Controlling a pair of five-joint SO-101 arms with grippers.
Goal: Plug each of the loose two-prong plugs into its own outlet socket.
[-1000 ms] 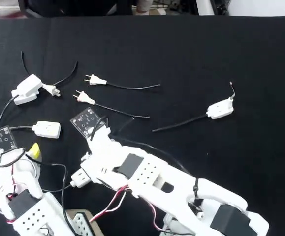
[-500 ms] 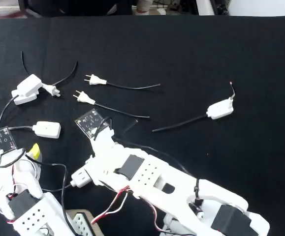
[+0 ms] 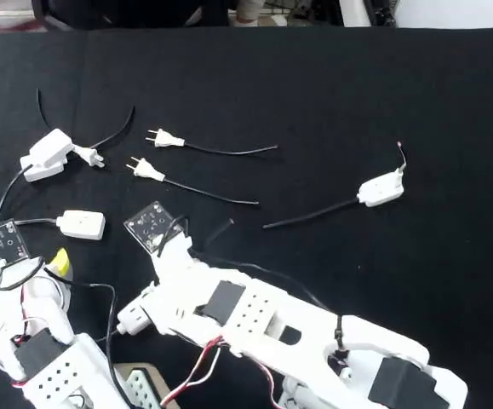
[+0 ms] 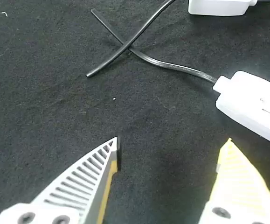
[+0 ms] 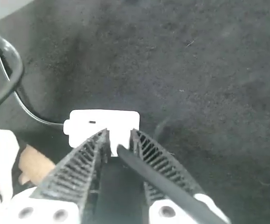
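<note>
A black table [image 3: 331,102] carries everything. The right arm [image 3: 255,311] lies low across the near side, running from the near right corner toward the near left. The left arm [image 3: 42,358] stands at the near left corner. The right gripper [image 5: 118,140] is clamped on a white plug at the edge of a white socket, its two ribbed fingers pressed against the block's near edge, with the plug's black cord trailing off to one side. From above, that socket [image 3: 129,318] sits at the arm's tip, near and left of centre. The left gripper [image 4: 172,147] hangs with its white and yellow fingers spread wide, holding nothing, above bare cloth. The near-left socket [image 4: 253,105] lies flat just beyond the yellow finger, not touching it. A far-left socket [image 3: 46,153] rests farther back on the left, and a right socket [image 3: 380,189] lies well apart on the right, each with a black cord. The first plug [image 3: 88,155] lies just beside the far-left socket. The second plug [image 3: 165,138] and the third plug [image 3: 146,169] lie loose left of centre, prongs pointing left, cords running right.
</note>
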